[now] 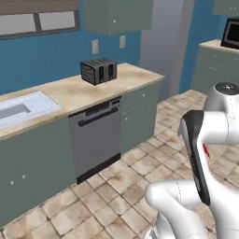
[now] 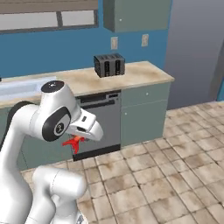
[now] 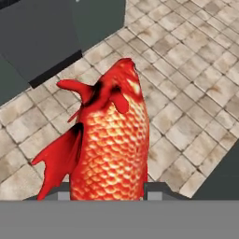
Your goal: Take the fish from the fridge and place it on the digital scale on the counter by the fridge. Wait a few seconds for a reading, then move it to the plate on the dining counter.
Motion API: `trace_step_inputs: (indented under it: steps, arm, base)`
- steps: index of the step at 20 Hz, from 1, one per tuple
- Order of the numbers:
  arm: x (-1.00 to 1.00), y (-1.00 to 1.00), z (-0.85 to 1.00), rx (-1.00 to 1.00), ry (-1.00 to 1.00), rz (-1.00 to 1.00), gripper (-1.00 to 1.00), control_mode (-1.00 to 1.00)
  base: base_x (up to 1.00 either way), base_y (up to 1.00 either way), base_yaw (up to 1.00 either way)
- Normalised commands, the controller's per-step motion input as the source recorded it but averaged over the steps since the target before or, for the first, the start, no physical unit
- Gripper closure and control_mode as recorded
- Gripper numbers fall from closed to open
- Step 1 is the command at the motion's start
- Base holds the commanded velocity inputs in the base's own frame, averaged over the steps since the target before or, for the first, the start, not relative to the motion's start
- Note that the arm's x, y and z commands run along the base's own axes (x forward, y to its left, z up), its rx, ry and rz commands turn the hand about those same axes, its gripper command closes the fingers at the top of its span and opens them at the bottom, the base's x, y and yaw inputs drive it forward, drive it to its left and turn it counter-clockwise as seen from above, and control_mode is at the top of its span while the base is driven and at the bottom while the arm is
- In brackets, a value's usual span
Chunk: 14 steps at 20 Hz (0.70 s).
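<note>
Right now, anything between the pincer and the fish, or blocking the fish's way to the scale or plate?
Nothing between them: the pincer is shut on the fish, held above tiled floor. Neither scale nor plate is visible here, so the path can't be judged.

Arm folded low, hand (image 3: 107,189) clamped on fish (image 3: 112,140).
</note>
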Motion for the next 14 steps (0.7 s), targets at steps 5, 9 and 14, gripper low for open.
trace_step_inputs:
  steps: [5,9,14]
  arm:
    - [0.0,0.0,0.0,0.0,0.0,0.0,1.0,1.0]
    - [0.0,0.0,0.0,0.0,0.0,0.0,1.0,1.0]
    - [0.0,0.0,0.0,0.0,0.0,0.0,1.0,1.0]
  base:
    - [0.58,-0.48,-0.59]
    - [0.57,-0.49,-0.58]
    - [0.61,-0.27,-0.58]
